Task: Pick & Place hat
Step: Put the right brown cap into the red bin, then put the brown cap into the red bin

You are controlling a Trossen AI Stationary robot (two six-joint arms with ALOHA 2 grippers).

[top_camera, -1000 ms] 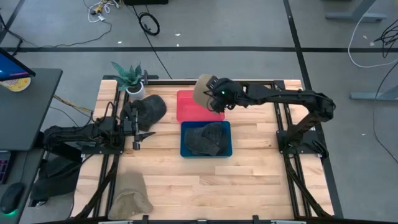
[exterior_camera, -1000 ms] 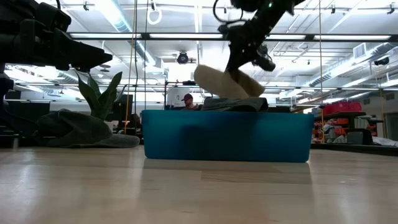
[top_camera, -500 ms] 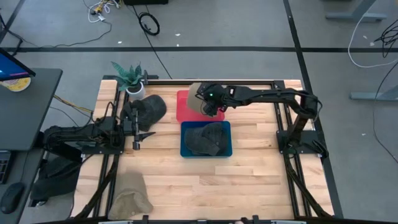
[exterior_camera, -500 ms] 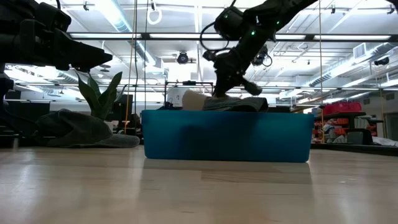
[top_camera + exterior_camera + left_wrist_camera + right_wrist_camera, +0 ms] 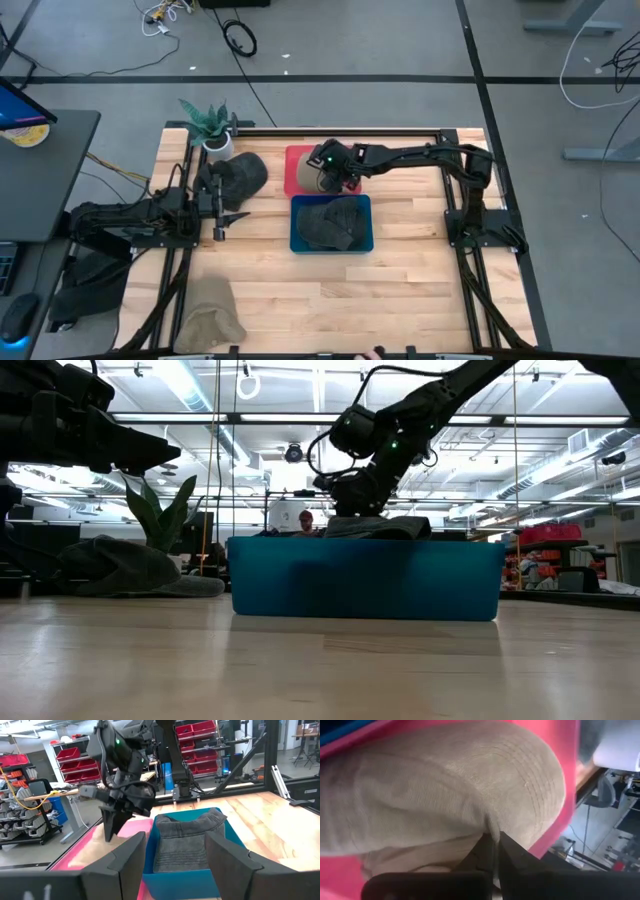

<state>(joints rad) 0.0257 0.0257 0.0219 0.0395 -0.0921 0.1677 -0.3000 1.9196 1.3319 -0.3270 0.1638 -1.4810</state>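
Note:
A beige hat (image 5: 307, 176) lies in the red bin (image 5: 296, 155) at the table's far middle; in the right wrist view the beige hat (image 5: 445, 790) fills the picture on the red floor. My right gripper (image 5: 331, 178) is down in that bin, shut on the hat. In the low view the right gripper (image 5: 352, 502) dips behind the blue bin (image 5: 365, 578), which hides the hat. My left gripper (image 5: 226, 211) waits open at the table's left side; its own fingers (image 5: 127, 857) stand apart. My right gripper pinches a fold of the beige hat's cloth at its lower edge (image 5: 491, 831) between both fingers (image 5: 512, 854). It reaches in slanting down from the table's right side. The hat rests on the floor of the red bin (image 5: 555, 827).
The blue bin (image 5: 332, 222) just in front of the red one holds a dark grey hat (image 5: 186, 837). Another dark hat (image 5: 240, 174) lies at the far left beside a potted plant (image 5: 209, 124). A second beige hat (image 5: 210, 312) lies at the near left corner.
My right gripper has moved down and toward the table's left, carrying the beige hat from above the bins into the red bin. The hat, first hanging lifted clear, now lies on the bin's floor, sunk out of sight behind the blue bin in the low view.

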